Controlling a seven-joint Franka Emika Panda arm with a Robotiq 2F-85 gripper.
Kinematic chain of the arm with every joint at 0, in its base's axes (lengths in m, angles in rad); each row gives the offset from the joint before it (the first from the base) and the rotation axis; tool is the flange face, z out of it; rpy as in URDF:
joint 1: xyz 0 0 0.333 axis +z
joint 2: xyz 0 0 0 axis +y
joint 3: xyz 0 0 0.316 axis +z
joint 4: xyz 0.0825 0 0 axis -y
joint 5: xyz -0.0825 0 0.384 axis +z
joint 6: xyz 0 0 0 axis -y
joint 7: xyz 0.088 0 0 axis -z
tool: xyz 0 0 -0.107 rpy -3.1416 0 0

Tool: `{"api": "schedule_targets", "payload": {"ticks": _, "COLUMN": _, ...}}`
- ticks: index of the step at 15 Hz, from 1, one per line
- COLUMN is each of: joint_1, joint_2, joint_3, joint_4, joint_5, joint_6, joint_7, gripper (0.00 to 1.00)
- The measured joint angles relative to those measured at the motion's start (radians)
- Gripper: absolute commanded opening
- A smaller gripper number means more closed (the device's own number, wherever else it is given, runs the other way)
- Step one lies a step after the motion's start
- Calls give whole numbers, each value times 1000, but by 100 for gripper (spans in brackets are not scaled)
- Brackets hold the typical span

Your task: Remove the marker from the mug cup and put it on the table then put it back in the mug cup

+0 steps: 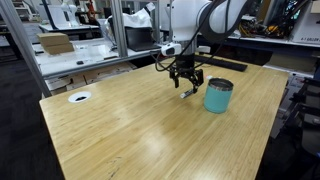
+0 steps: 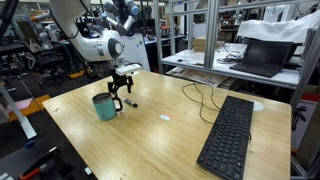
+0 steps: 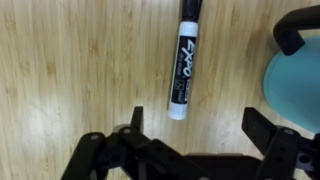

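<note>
The first half looks done: the slim white-bodied, black-capped Expo marker (image 3: 184, 68) lies flat on the light wood-grain tabletop (image 1: 120, 130), outside the teal cylindrical mug cup (image 3: 300, 90) just to its right. The black fingers (image 3: 135, 122) hang above it, spread apart and empty. Re-grasping and returning it remain.

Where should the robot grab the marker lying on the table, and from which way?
Grip the marker at the middle of its white barrel, coming straight down from above. It lies flat on the table, so only its long sides are free to pinch. The open end effector lines up across its thin width, and the mug cup stands apart beside it.
</note>
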Motion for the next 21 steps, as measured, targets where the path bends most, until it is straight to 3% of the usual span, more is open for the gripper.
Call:
{"api": "schedule_targets", "payload": {"ticks": 10, "joint_1": -17, "joint_2": 82, "joint_3": -11, "joint_4": 62, "joint_5": 39, "joint_6": 47, "joint_7": 52, "gripper": 100}}
{"api": "schedule_targets", "payload": {"ticks": 11, "joint_1": -21, "joint_2": 91, "joint_3": -11, "joint_4": 61, "joint_5": 45, "joint_6": 52, "joint_7": 54, "gripper": 75}}
{"api": "schedule_targets", "payload": {"ticks": 13, "joint_1": -28, "joint_2": 95, "joint_3": -9, "joint_4": 60, "joint_5": 55, "joint_6": 67, "joint_7": 56, "gripper": 67}}
{"api": "schedule_targets", "payload": {"ticks": 21, "joint_1": -44, "joint_2": 88, "joint_3": -8, "joint_4": 56, "joint_5": 57, "joint_6": 144, "joint_7": 67, "gripper": 10}}
